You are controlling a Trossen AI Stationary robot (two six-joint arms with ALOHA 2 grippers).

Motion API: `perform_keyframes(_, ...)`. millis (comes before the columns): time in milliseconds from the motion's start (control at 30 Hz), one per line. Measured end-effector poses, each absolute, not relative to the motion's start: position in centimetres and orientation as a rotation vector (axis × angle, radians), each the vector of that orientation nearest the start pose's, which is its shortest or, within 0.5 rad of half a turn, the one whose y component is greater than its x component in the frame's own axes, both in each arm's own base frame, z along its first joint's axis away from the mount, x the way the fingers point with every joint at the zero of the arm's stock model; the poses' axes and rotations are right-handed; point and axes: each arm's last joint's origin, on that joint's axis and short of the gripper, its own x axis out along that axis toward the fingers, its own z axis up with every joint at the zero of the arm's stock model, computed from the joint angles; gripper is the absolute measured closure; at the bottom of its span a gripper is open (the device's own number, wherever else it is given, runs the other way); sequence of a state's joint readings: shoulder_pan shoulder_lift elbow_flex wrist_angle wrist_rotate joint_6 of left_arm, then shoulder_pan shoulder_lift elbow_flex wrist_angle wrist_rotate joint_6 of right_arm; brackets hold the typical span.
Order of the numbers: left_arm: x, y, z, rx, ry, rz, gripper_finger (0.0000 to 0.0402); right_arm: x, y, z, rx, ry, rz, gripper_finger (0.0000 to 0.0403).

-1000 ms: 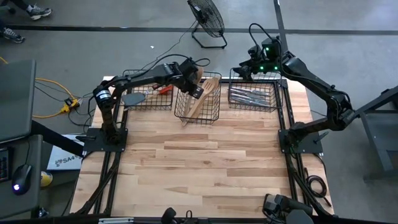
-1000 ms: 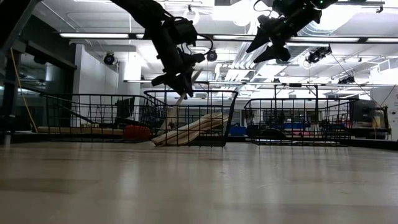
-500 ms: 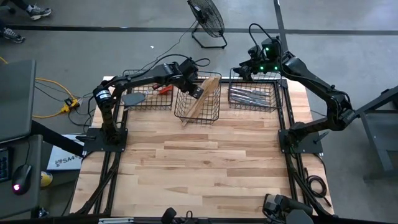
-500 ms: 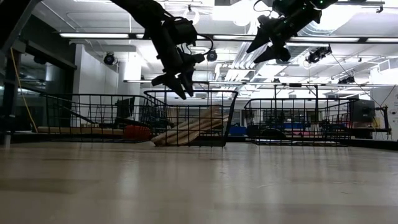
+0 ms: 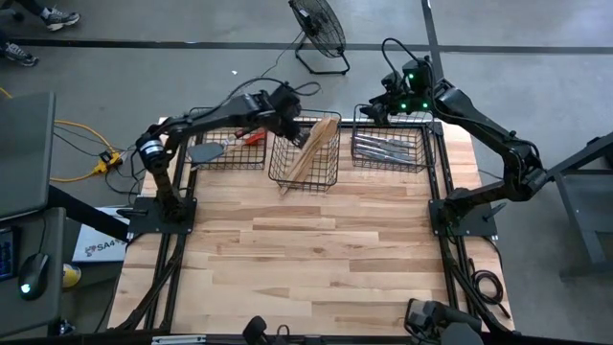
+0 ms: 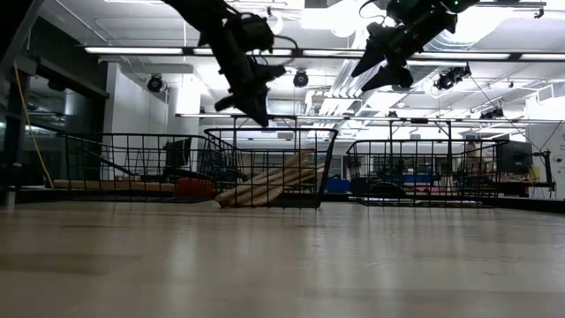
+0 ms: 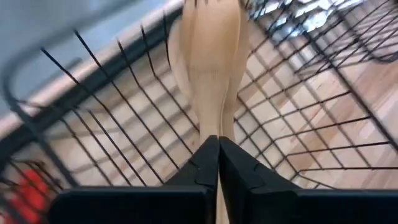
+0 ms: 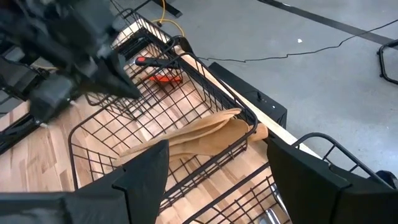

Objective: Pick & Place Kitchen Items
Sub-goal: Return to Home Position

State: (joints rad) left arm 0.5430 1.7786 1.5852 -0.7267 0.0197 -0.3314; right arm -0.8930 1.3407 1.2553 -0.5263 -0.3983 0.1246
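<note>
My left gripper (image 5: pixel 295 129) hangs shut and empty above the middle wire basket (image 5: pixel 329 180), over its far left part; the low view shows it (image 6: pixel 262 118) clear of the rim. Pale wooden utensils (image 5: pixel 312 153) lie slanted in that basket (image 7: pixel 93 74), their upper ends (image 8: pixel 239 121) leaning on the far rim; the left wrist view shows them (image 7: pixel 211 56) below the fingers. The left basket (image 5: pixel 225 165) holds a black turner (image 5: pixel 204 151) and a red-headed spatula (image 5: pixel 252 139). Silver cutlery (image 5: pixel 388 149) lies in the right basket (image 5: pixel 421 163). My right gripper (image 5: pixel 375 107) stands open above that basket's far left corner.
The three baskets stand in a row along the table's far edge. The bare wooden tabletop (image 5: pixel 316 249) stretches from them to the near edge. A floor fan (image 5: pixel 321 29) stands beyond the table, and cables (image 5: pixel 81 144) lie off its left side.
My left gripper has opened and let go of a pale wooden utensil that it held tilted over the middle basket. The utensil has dropped to lie slanted with the other wooden ones. The gripper has then shut and risen a little above the basket's rim.
</note>
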Motion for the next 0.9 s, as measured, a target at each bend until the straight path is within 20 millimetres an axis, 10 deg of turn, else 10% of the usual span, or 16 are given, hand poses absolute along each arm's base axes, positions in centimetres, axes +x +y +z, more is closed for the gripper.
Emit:
perform_keyframes(433, 29.6, 18.0, 35.8, -0.281, 0.528, 0.582, 0.0397, 18.2, -19.6, 36.4, 0.370, 0.382, -0.209, 0.0140)
perform_keyframes(900, 21.3, 13.7, 30.8, -0.333, 0.065, 0.430, 0.0396, 16.8, -13.9, 32.1, 0.463, 0.007, -0.139, 0.0140)
